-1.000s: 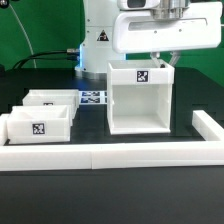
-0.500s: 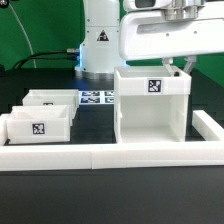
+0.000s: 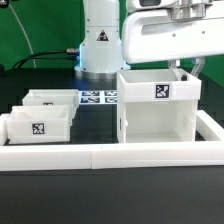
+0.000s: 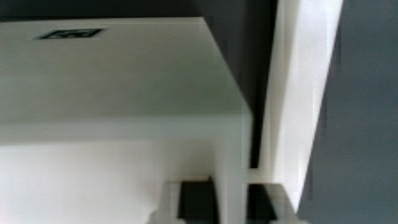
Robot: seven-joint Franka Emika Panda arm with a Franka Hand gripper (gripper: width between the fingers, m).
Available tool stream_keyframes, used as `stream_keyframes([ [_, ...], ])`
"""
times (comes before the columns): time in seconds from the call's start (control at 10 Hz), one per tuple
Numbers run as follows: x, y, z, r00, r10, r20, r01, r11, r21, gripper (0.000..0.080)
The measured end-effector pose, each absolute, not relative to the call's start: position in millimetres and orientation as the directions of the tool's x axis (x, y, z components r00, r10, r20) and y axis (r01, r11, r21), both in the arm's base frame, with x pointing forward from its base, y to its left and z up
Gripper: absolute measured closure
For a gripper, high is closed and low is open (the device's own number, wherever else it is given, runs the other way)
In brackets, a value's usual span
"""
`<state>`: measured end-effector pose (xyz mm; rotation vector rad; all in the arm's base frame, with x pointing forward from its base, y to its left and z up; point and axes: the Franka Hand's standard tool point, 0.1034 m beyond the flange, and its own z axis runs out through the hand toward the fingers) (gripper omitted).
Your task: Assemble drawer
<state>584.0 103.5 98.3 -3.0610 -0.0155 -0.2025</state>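
The drawer housing (image 3: 156, 108), a tall hollow white box with a tag on its top front, stands at the exterior view's right, its open side facing the camera. My gripper (image 3: 184, 67) comes down from above and is shut on the top edge of the housing's right wall. In the wrist view the wall (image 4: 235, 120) runs between the two dark fingers (image 4: 199, 202), with my gripper (image 4: 233, 196) closed on it. Two small tagged trays (image 3: 50, 100) (image 3: 38, 126) lie at the exterior view's left, apart from the housing.
A long low white border wall (image 3: 100, 156) runs along the front and turns back at the exterior view's right (image 3: 211, 126), close to the housing. The marker board (image 3: 96, 98) lies behind the trays. The robot base (image 3: 100, 45) stands at the back.
The housing, held by my gripper, has moved toward the exterior view's right, closer to the right side of the border wall. The trays have not moved.
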Motion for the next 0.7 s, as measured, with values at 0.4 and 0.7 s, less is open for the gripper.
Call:
stream_keyframes([
  [0.4, 585.3, 106.5, 100.4, 0.983, -0.137, 0.125, -0.124, -0.987, -0.101, 0.0762],
  [0.7, 588.0, 110.1, 103.4, 0.943, -0.314, 0.113, -0.298, -0.944, -0.140, 0.0762],
])
